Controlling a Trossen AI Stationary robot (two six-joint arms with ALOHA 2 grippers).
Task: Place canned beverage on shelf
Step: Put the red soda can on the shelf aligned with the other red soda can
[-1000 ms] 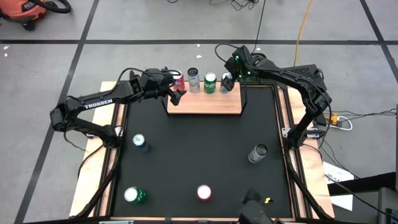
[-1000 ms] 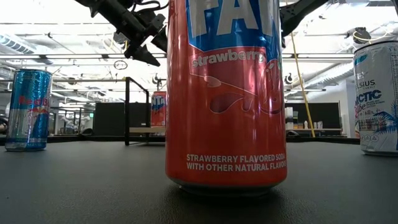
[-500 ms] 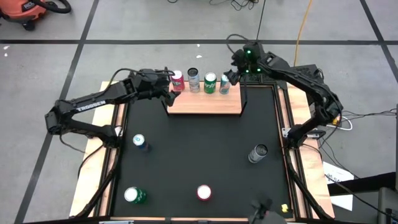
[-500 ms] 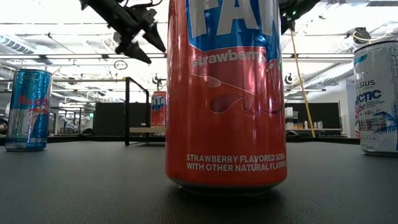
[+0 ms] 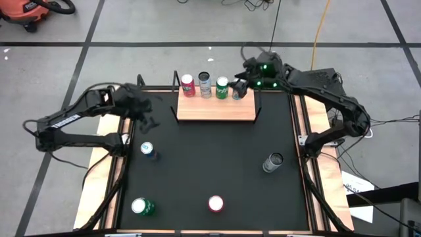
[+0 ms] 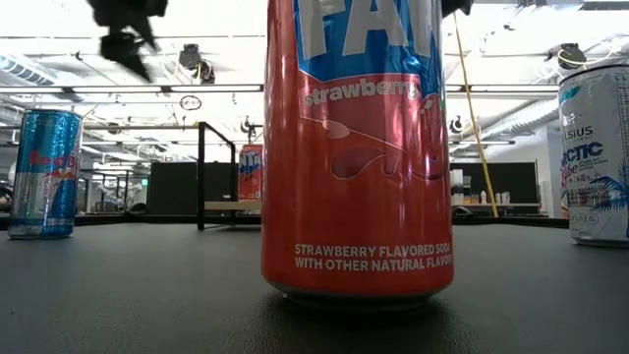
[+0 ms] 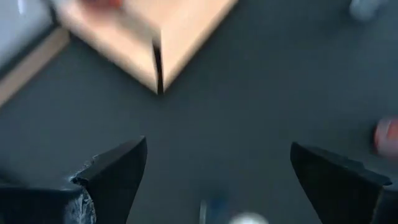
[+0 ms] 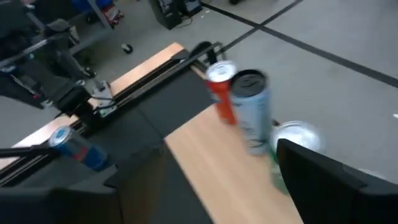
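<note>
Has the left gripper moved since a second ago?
Yes. In the high view the left gripper has pulled back from the shelf's left end, out over the black tabletop, empty and open.

pale wood shelf, black table.

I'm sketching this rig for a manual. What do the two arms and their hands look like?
Both arms are dark, slim and jointed. The left arm carries white lettering along one link; the right arm shows small green lights near its wrist. The left hand has two black, wedge-shaped fingers with chipped-looking edges.
</note>
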